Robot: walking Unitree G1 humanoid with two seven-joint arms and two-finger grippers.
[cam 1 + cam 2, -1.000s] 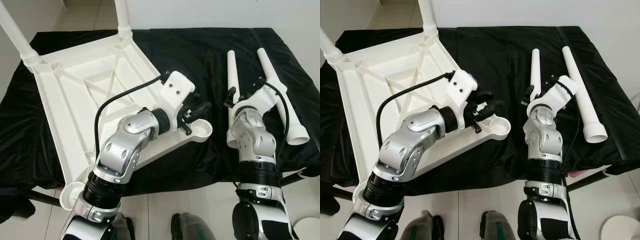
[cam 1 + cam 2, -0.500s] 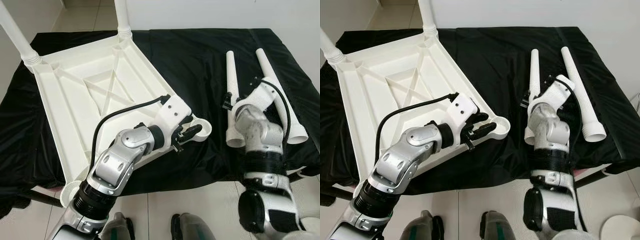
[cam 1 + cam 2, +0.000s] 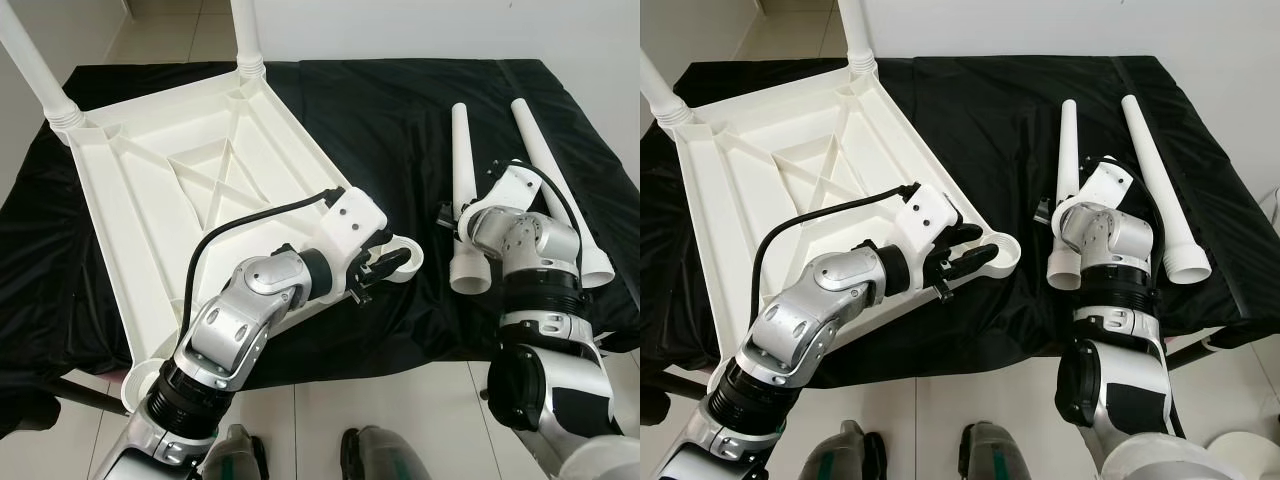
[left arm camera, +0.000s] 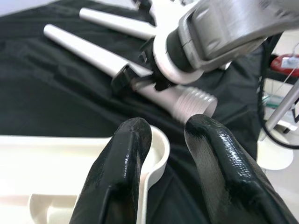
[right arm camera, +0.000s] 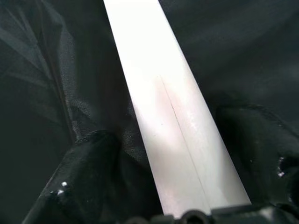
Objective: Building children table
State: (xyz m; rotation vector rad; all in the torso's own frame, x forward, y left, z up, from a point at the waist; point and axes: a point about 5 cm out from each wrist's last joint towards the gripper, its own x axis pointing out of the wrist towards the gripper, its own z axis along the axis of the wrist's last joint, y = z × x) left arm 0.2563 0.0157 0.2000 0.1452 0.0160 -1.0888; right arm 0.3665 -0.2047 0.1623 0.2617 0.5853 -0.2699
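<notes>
Left eye view: upturned white tabletop point(image 3: 190, 190) lies on the black-draped surface point(image 3: 380, 110), left gripper point(image 3: 385, 266) narrowly parted at its empty corner socket point(image 3: 405, 262), right gripper point(image 5: 154, 186) spread astride one loose leg point(image 3: 463, 190), another leg point(image 3: 555, 190) beside.

The two fitted legs point(image 3: 32, 68) of the upturned white table point(image 3: 180, 200) run out past the far edge of the head views, so their ends cannot be seen. The table's near left corner point(image 3: 140, 385) is partly hidden behind the left arm point(image 3: 240, 320). The left pincer point(image 3: 383, 268) covers part of the table's near right corner socket point(image 3: 1002, 255). The right arm point(image 3: 520, 235) hides the middle of the left loose leg point(image 3: 463, 160), and the right pincer point(image 5: 154, 186) itself is partly hidden there. In the left wrist view the right arm is blurred. The black cloth point(image 3: 400, 110) hides the desk.
</notes>
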